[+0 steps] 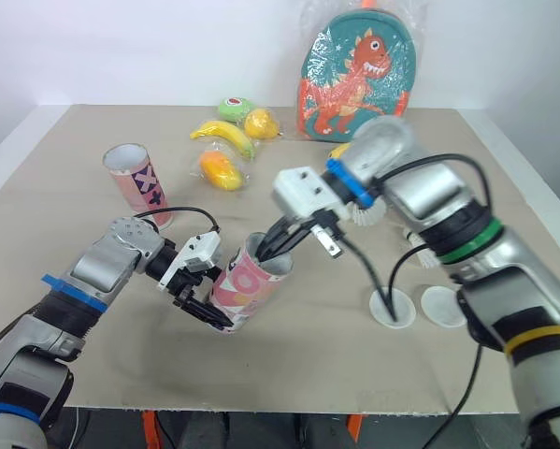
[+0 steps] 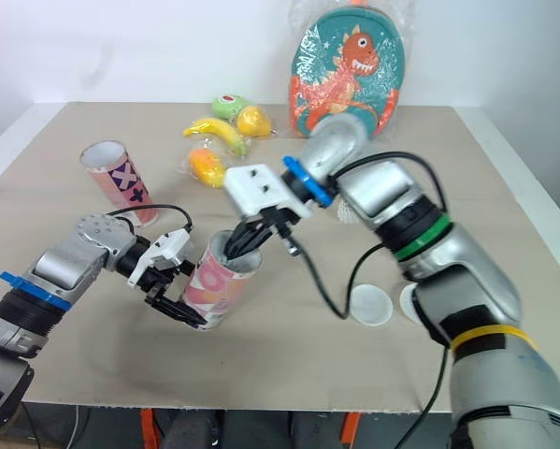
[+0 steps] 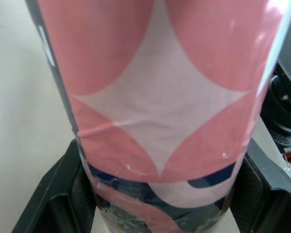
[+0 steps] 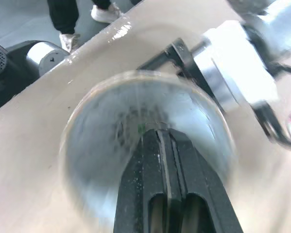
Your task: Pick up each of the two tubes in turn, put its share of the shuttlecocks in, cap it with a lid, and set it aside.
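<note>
**Left eye view: tube clamped low, right fingers in its mouth**

The left gripper [image 1: 209, 313] is clamped across the tube [image 1: 247, 285] near its closed base. It holds the tube tilted off the table [image 1: 74, 159], mouth toward 2 o'clock. The right gripper [image 1: 275, 241] reaches into that mouth. In the right wrist view its fingers [image 4: 145, 170] lie pressed together, with nothing visible between them. The 2nd tube [image 1: 137, 182] stands upright at 10 o'clock, and 2 lids [image 1: 393, 309] lie at 4 o'clock.

The tube looks light — thin card under glossy wrap, stiff lengthwise but probably crushable and slippery near the rim. A hold near the base seems soundest — capping will likely need a firm grip there.
</note>
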### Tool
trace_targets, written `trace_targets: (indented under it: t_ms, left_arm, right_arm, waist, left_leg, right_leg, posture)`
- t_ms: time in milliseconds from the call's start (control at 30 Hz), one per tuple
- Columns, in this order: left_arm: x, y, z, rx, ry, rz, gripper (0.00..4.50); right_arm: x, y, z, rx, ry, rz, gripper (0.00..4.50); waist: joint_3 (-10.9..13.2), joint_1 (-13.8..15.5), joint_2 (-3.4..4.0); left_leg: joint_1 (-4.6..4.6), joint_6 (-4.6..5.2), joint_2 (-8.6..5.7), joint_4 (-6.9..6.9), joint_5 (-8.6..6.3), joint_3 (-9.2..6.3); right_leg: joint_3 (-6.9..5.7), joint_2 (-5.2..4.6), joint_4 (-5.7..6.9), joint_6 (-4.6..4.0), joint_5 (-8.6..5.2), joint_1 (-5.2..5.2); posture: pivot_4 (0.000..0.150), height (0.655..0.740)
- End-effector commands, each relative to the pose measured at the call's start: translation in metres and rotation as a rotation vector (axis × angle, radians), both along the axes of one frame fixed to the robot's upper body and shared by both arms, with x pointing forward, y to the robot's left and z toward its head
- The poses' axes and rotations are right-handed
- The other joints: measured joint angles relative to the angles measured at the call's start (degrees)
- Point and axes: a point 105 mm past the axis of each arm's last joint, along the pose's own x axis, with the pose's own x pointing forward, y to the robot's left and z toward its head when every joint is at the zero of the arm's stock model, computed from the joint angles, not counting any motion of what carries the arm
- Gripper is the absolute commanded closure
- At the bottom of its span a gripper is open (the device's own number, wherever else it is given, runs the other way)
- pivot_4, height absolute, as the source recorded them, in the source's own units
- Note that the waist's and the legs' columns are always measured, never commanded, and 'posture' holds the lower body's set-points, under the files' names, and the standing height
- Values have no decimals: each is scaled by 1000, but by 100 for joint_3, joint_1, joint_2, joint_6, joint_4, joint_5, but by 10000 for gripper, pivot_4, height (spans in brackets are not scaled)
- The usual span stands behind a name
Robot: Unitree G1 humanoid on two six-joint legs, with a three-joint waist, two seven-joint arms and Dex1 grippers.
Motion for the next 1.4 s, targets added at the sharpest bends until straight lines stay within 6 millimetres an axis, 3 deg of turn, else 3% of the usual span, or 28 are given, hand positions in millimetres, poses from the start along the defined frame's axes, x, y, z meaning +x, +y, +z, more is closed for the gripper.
trace_targets:
  t_ms: [33, 167, 300, 467, 567, 733, 900, 1067, 1367, 1400]
  left_arm:
    - [0, -11, 15, -66, -61, -38, 14379]
    - [0, -21, 19, -108, -94, -56, 14379]
    - [3, -28, 24, -157, -161, -56, 14379]
    - [5, -38, 25, -244, -196, -29, 14379]
    - [5, -43, 19, -277, -223, -20, 14379]
    - [1, -60, 9, -372, -220, -5, 14379]
    - [2, -72, 4, -420, -209, 9, 14379]
    - [10, -83, -7, -432, -278, 32, 14379]
    - [9, -85, -12, -436, -305, 33, 14379]
    - [9, -85, -12, -437, -303, 33, 14379]
  right_arm:
    - [-8, -16, 21, 26, -15, 12, 43360]
    - [-8, -31, 27, 65, -42, -42, 43360]
    - [-9, -65, 32, 125, -61, -162, 43360]
    - [-14, -124, 36, 189, -21, -424, 43360]
    - [-15, -145, 26, 181, 2, -533, 35533]
    - [-23, -164, -27, 86, 103, -651, 12330]
    - [-19, -172, -68, 15, 180, -723, 12330]
    - [21, -186, -97, -6, 160, -892, 12330]
    - [6, -189, -113, -123, 200, -799, 12330]
    - [5, -189, -114, -135, 200, -793, 14615]
  waist:
    - [1, -2, 1]
    - [3, -20, -1]
    - [5, 15, -3]
    - [6, 40, -5]
    - [6, 15, -4]
    - [6, -10, -3]
    - [11, -32, 8]
    - [12, -68, 4]
    - [13, -86, 6]
    - [13, -86, 6]
  left_leg:
    - [0, 1, 0, 0, 0, 0]
    - [0, 2, 2, -1, -1, 0]
    - [-7, 2, -1, 0, -1, -3]
    - [-11, 3, -6, 3, -3, -3]
    - [-9, 4, -8, 6, -3, 1]
    - [5, 5, -6, 6, -3, -1]
    - [10, 0, -8, 21, 0, 5]
    - [19, -7, -10, 44, 6, 12]
    - [13, -15, -17, 27, 15, 9]
    - [13, -15, -17, 25, 15, 8]
  right_leg:
    - [0, 0, 0, -1, 0, -1]
    - [0, 3, 1, -5, -3, -3]
    - [-2, 0, -1, -1, -5, -2]
    - [-4, -7, -5, 1, -6, 1]
    - [-1, -10, -5, 4, -6, 2]
    - [0, -5, -3, 3, -4, 11]
    - [11, -5, -3, 30, 8, 19]
    - [16, -8, -12, 68, 19, 33]
    - [23, -8, -13, 49, 31, 30]
    - [23, -8, -13, 49, 31, 29]
  posture:
    - [1500, 7347]
    - [1500, 7347]
    - [1500, 7347]
    - [1500, 7347]
    - [1500, 7347]
    - [1500, 7347]
    - [1500, 7347]
    - [1500, 7347]
    - [1500, 7347]
    - [1500, 7347]
